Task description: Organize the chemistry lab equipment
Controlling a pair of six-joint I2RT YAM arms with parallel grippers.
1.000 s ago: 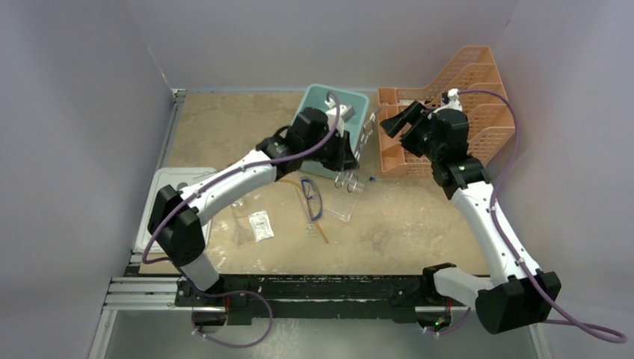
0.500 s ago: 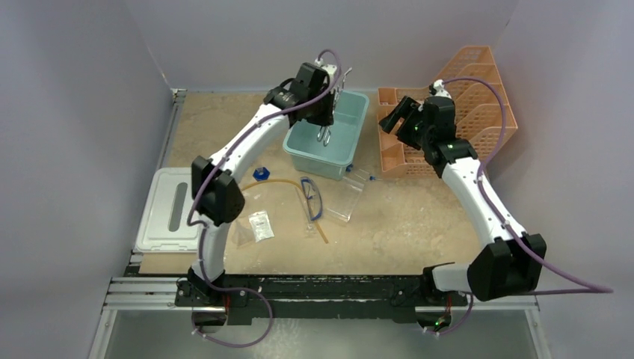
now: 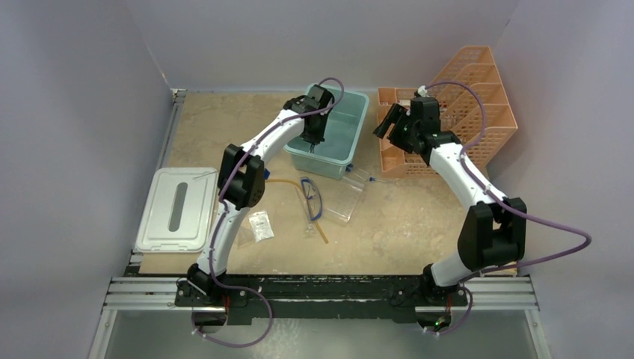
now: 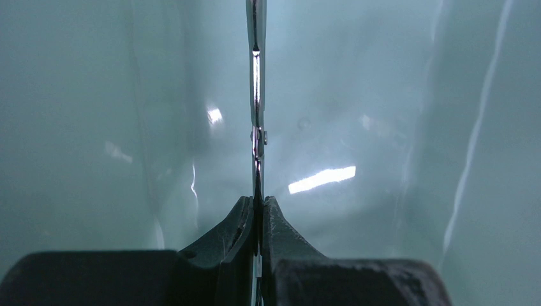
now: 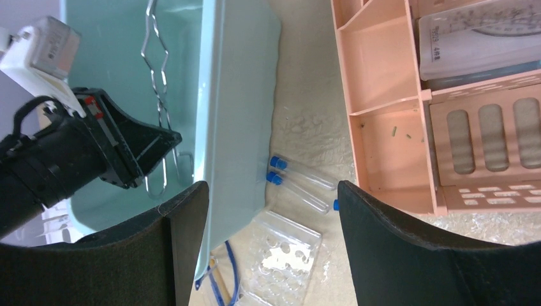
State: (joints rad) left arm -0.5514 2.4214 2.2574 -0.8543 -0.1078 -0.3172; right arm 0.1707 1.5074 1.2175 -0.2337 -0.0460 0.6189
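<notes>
My left gripper (image 3: pixel 315 139) reaches down into the teal bin (image 3: pixel 354 129) and is shut on the metal tongs (image 4: pixel 256 95), which show edge-on between its fingers (image 4: pixel 241 220). The right wrist view shows the tongs (image 5: pixel 159 76) hanging inside the bin (image 5: pixel 236 95). My right gripper (image 3: pixel 386 124) is open and empty, hovering between the bin and the orange tray. Below it lie blue-capped tubes (image 5: pixel 300 180) and the clear rack (image 5: pixel 284 255). Blue-framed goggles (image 3: pixel 312 196), the amber tube (image 3: pixel 323 232) and a small packet (image 3: pixel 260 224) lie on the table.
The orange mesh tiered tray (image 3: pixel 456 112) stands at the back right, with flat items in its compartments (image 5: pixel 472 38). A white lid (image 3: pixel 176 209) lies at the left edge. Grey walls close in the table on three sides.
My left arm has carried the tongs from the bin's right edge over the bin and lowered them inside. My right gripper has edged a little left and stays open.
</notes>
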